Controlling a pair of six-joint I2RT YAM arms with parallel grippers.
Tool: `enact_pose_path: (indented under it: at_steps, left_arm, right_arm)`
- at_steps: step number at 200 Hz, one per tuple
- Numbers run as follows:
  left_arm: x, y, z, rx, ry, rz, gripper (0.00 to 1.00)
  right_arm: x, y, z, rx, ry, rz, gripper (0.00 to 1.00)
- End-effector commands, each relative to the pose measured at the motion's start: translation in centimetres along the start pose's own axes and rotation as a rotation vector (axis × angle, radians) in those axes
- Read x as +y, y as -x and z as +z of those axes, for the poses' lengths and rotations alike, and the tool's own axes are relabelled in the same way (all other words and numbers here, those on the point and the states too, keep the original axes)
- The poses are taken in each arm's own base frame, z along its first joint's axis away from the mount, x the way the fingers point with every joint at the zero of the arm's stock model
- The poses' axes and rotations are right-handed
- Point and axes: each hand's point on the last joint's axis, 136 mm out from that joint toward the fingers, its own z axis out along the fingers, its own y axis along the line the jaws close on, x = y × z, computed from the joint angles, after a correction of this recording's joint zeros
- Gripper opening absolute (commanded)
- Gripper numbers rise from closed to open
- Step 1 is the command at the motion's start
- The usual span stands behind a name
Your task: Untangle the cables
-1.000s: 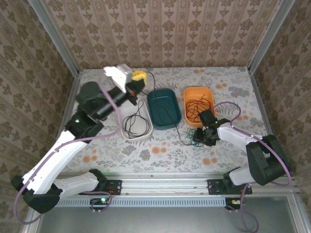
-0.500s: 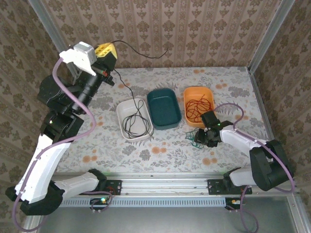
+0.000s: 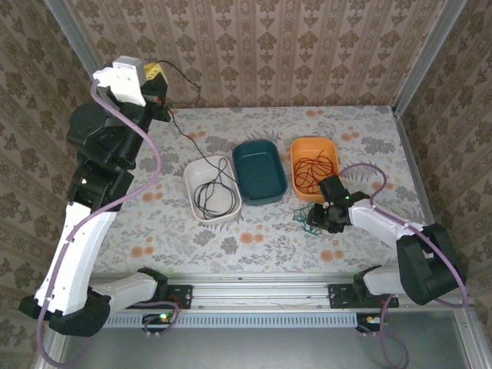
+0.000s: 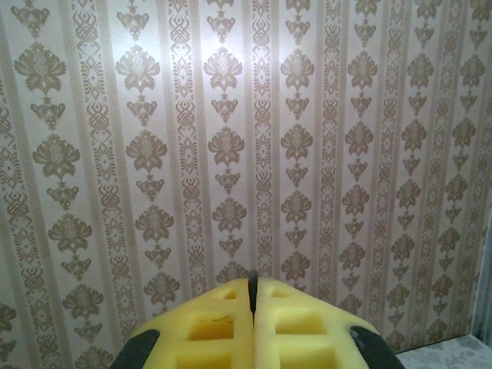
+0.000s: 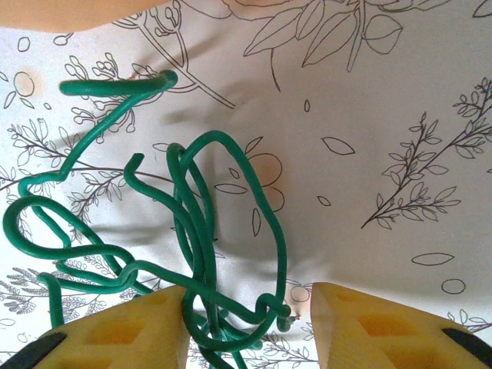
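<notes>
From above, the left gripper [image 3: 159,71] hangs high at ten o'clock, clear of the table [image 3: 254,238]; a black cable [image 3: 200,196] leaves it, loops toward three o'clock, then slants down toward five o'clock to the right edge of the white tray [image 3: 187,178], in which another lies coiled; the left wrist view adds what that height hides: the yellow fingers [image 4: 207,330] are clenched, with a thin dark strand pinched in the seam and wallpaper [image 4: 231,115] beyond; the red cable [image 3: 311,169] sits in the orange tray [image 3: 294,154], with a teal tray [image 3: 260,173] at its nine o'clock; the right gripper [image 3: 321,219] is low at the orange tray's six o'clock, over the green cable [image 3: 311,224]; its wrist view shows the jaws parted, with the tangle's loops on the table between them, just beside the left one and apart from the right.
</notes>
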Motion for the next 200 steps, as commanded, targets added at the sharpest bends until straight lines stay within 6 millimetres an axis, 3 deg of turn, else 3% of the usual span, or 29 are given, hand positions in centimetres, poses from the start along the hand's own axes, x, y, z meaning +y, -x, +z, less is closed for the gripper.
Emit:
enact_pose_path:
  at_steps: [1,40,90,135,164,200]
  left_arm:
    - [0.3,4.7,-0.7,-0.129,-0.027,-0.051,0.0]
    - [1.4,7.2,-1.0,-0.19,-0.009,-0.092,0.0]
    - [2.9,8.9,-1.5,-0.241,0.015,-0.12,0.0]
    - [2.9,11.7,-2.5,-0.322,-0.009,-0.117,0.0]
    - [2.5,11.4,-2.0,-0.309,-0.042,-0.141,0.0]
    - [2.6,8.3,-0.4,-0.229,-0.049,-0.166,0.0]
  right_arm:
    - [-0.1,-0.2,-0.1,0.001,0.005,-0.001,0.46]
    - [-0.2,-0.1,-0.1,0.0,0.001,-0.001,0.46]
    - [0.1,0.1,-0.1,0.001,0.006,-0.001,0.46]
    - [0.4,0.2,0.1,0.011,0.012,-0.001,0.45]
    - [0.5,0.2,0.2,0.01,0.015,-0.001,0.45]
    - [0.5,0.1,0.2,0.013,0.018,-0.005,0.45]
